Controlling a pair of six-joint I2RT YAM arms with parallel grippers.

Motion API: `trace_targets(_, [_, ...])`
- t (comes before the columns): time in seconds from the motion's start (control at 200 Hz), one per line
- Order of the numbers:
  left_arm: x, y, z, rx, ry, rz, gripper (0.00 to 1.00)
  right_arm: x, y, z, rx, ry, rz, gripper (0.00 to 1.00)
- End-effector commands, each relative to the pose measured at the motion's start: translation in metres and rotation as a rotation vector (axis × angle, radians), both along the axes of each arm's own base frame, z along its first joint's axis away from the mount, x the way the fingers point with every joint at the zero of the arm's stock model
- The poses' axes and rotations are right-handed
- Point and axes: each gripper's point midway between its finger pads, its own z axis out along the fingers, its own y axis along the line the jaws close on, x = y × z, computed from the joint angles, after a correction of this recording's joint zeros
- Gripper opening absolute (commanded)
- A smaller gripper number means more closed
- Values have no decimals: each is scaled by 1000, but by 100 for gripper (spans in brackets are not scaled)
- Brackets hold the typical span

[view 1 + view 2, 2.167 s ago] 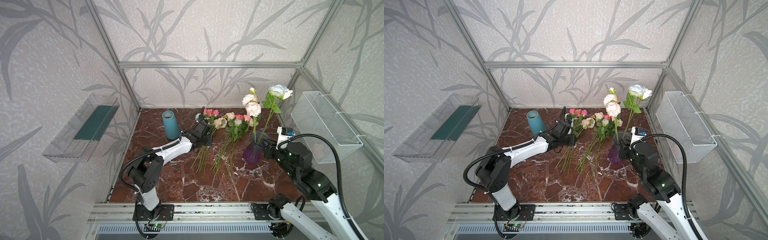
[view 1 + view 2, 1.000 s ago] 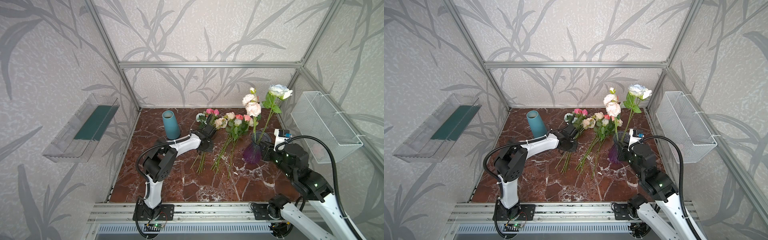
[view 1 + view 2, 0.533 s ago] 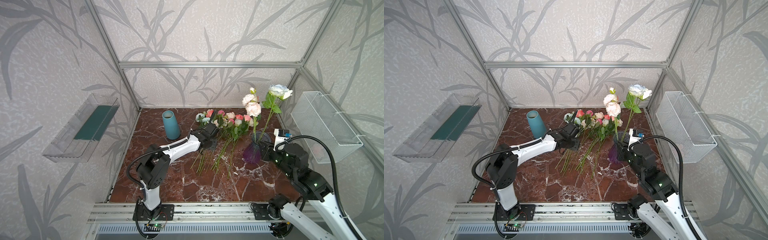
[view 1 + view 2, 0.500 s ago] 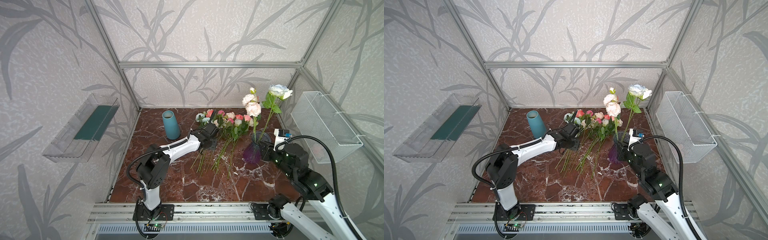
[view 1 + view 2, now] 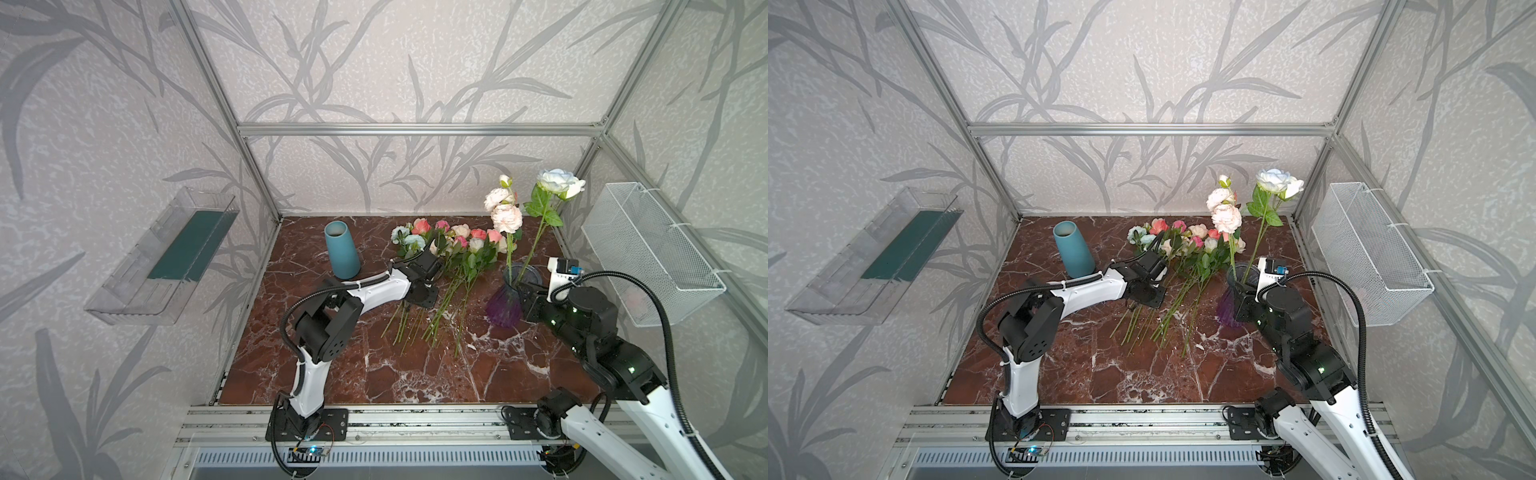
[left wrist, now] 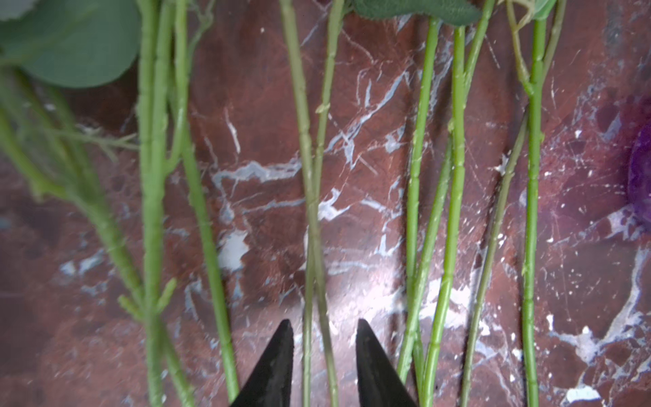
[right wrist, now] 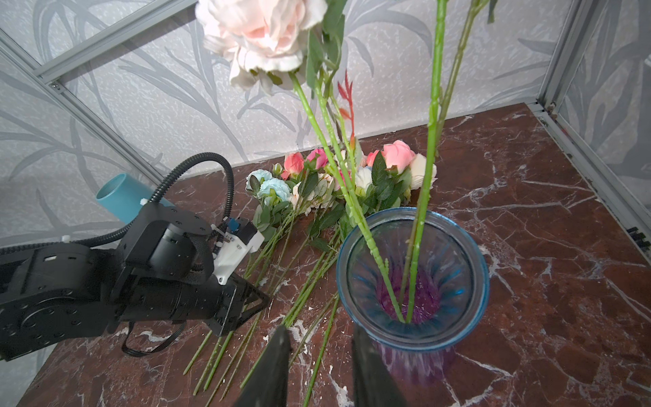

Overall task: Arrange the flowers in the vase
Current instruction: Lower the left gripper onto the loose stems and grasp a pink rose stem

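Several flowers [image 5: 451, 249] lie in a row on the marble floor, blooms to the back, stems [image 6: 311, 197] toward the front. My left gripper [image 6: 323, 322] hangs open over the stems, with two thin stems running between its fingertips and room on either side. The same left gripper [image 7: 266, 299] shows low over the stems in the right wrist view. The glass vase [image 7: 468, 292], blue-rimmed with a purple base [image 5: 503, 309], stands at the right. It holds a pale pink peony [image 5: 505, 217] and a white rose [image 5: 559, 183], both upright. My right gripper [image 7: 320, 327] is open beside the vase and holds nothing.
A teal cylinder vase [image 5: 341, 249] stands at the back left, next to my left arm. A white wire basket [image 5: 648, 249] hangs on the right wall and a clear shelf [image 5: 166, 257] on the left wall. Bare marble [image 5: 415, 374] lies in front of the stems.
My left gripper has closed a little and now sits over the stems. The left bunch of blooms has shifted slightly right. The right arm has hardly moved.
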Motion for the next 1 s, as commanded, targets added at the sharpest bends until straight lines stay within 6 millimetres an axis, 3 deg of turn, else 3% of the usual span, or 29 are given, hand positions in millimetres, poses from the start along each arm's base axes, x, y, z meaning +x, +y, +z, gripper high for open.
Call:
trace_targets(0.0, [10, -5, -2, -15, 0, 10, 26, -1, 1, 16, 35, -35, 7, 31])
trace_targets(0.065, [15, -3, -5, -22, -3, 29, 14, -2, 2, 15, 45, -33, 12, 31])
trace_targets(0.14, [18, -4, -4, -52, 0, 33, 7, -3, 4, 15, 53, -29, 18, 31])
trace_targets(0.285, [19, -4, 0, -72, -9, 26, 3, -5, 2, 14, 55, -27, 16, 32])
trace_targets(0.4, [20, -3, 14, -82, -34, 24, 0, -7, 2, 18, 58, -33, 18, 31])
trace_targets(0.645, [15, 2, 93, -184, -190, -5, 0, -10, 1, 23, 50, -41, 22, 31])
trace_targets(0.805, [7, 7, 129, -285, -293, -3, 0, -8, 4, 28, 59, -44, 36, 31])
trace_targets(0.89, [2, 9, 148, -335, -331, -7, 0, -8, 11, 34, 78, -50, 65, 31])
trace_targets(1.0, [-11, 5, 192, -472, -442, -62, 0, -7, 27, 49, 137, -70, 136, 31])
